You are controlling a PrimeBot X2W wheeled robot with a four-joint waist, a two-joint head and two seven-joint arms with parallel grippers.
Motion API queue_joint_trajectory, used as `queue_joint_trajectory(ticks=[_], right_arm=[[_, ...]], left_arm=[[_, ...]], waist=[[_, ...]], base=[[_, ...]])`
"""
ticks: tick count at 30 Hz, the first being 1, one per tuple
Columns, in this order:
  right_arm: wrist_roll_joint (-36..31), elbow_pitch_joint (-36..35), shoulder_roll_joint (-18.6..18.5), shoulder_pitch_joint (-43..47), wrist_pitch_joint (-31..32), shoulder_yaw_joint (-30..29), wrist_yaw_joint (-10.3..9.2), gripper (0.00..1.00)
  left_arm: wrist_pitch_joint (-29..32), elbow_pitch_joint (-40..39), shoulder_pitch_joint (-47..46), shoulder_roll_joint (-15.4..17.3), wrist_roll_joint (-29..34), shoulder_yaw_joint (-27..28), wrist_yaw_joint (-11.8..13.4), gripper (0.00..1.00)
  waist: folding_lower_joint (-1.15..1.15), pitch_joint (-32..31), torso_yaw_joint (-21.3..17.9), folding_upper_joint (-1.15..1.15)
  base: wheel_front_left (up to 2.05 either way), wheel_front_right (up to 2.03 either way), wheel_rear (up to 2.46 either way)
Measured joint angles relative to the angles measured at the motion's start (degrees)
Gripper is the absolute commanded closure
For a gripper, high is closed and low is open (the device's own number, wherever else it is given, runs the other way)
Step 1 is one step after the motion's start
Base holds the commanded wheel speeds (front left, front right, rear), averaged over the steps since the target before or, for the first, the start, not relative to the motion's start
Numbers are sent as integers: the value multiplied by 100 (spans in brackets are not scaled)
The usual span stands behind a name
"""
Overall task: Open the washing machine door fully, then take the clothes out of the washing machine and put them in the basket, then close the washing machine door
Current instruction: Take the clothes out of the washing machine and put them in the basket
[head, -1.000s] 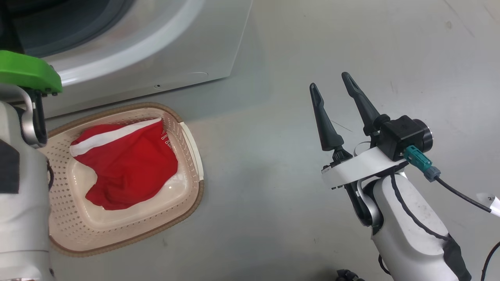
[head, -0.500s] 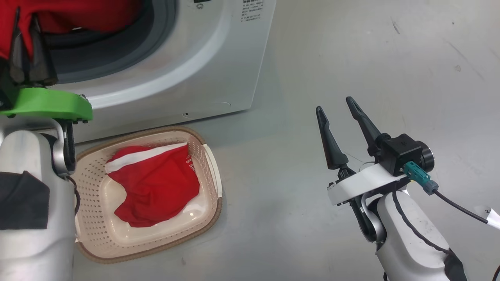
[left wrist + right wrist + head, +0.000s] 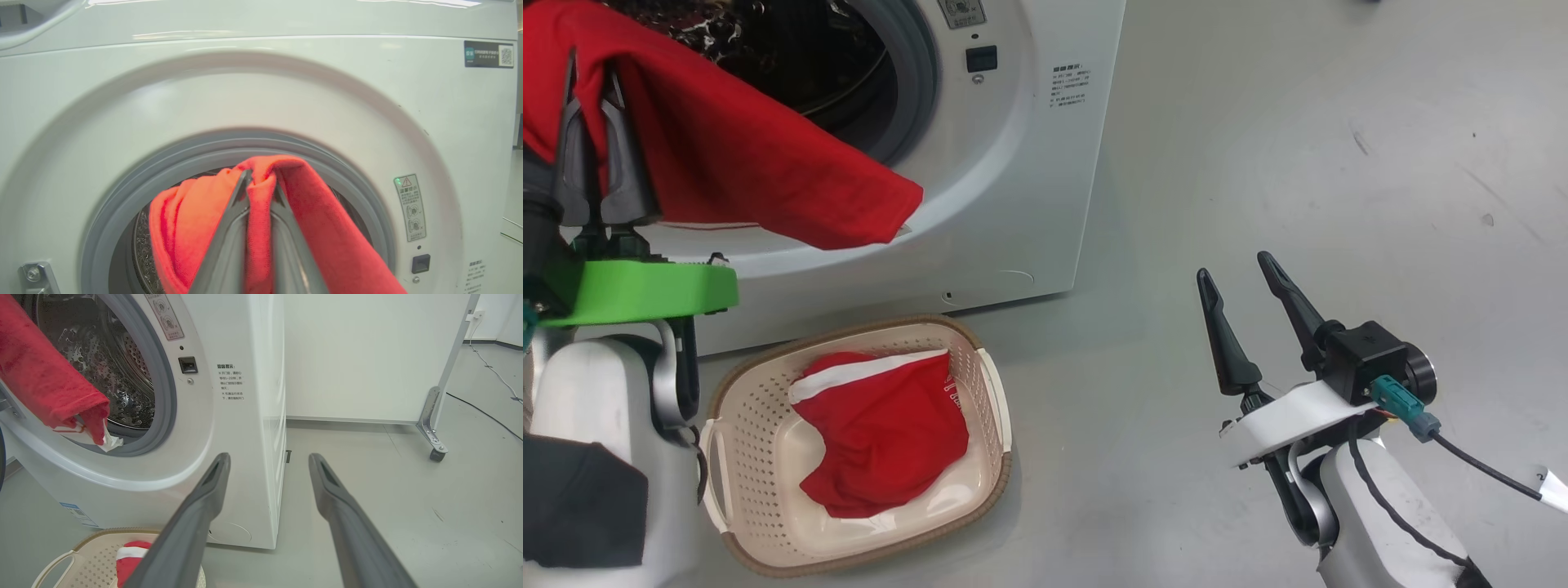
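My left gripper (image 3: 592, 69) is shut on a red garment (image 3: 768, 180) of the clothes, just in front of the washing machine (image 3: 1029, 180). The cloth hangs from the drum mouth over the grey gasket (image 3: 122, 192). In the left wrist view the left gripper (image 3: 261, 181) pinches a fold of the garment (image 3: 327, 228). Another red garment with a white band (image 3: 882, 433) lies in the cream basket (image 3: 992, 392) on the floor below. My right gripper (image 3: 1233, 265) stands open and empty over bare floor to the right; the right wrist view shows this gripper (image 3: 269, 457) too. The door is out of view.
A metal hinge bracket (image 3: 36, 277) sits at the left of the drum opening. Behind the machine stands a white panel (image 3: 367, 355) on a castor (image 3: 437, 453). A cable (image 3: 482, 412) runs along the grey floor (image 3: 1339, 122) at the far right.
The head camera has tilted up, so everything sits lower in its view. The red garment in my left gripper now hangs out over the drum's rim. The right gripper stays open.
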Motion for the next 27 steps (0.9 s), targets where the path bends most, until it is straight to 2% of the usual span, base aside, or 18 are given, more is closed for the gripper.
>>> queue_joint_trajectory(ticks=[18,27], right_arm=[[-156,84,3,625,0,-97,65,0],[-200,70,5,710,0,-101,104,0]], left_arm=[[-25,-1252,1022,-79,1,-76,24,100],[-24,-1612,1508,-105,0,-101,71,100]], waist=[[0,-858,172,0],[0,-996,223,0]], base=[[0,0,0],[0,0,0]])
